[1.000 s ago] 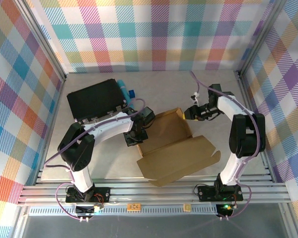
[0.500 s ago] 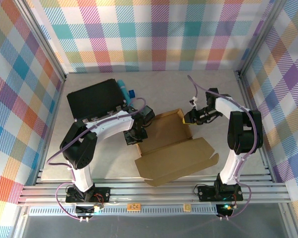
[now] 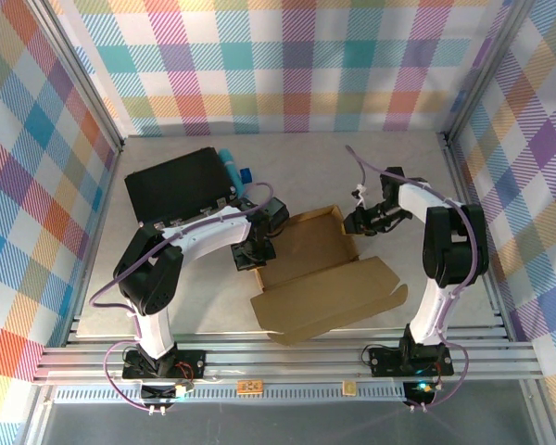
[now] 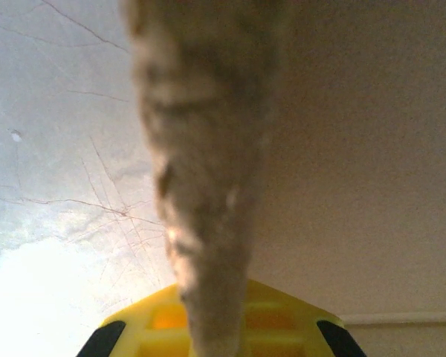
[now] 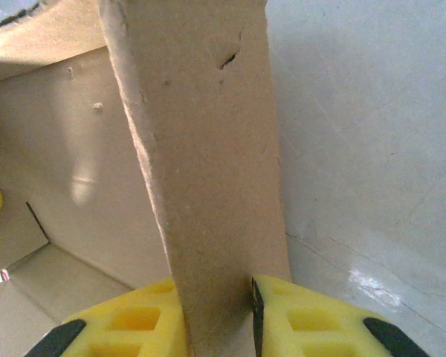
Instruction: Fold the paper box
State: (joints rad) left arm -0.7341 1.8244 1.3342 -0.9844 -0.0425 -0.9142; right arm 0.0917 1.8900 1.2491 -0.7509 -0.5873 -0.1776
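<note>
Top view: paper box lies open mid-counter, black case at far left, left fingers at its left wall and right fingers at its far right corner; left wrist: left fingers clenched on a blurred cardboard edge; right wrist: right fingers closing on an upright box wall.

The paper box sits between left gripper and right gripper, with the black case behind at left.

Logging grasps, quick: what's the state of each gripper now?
Left gripper: shut on the paper box edge.
Right gripper: closing on a paper box flap.
</note>
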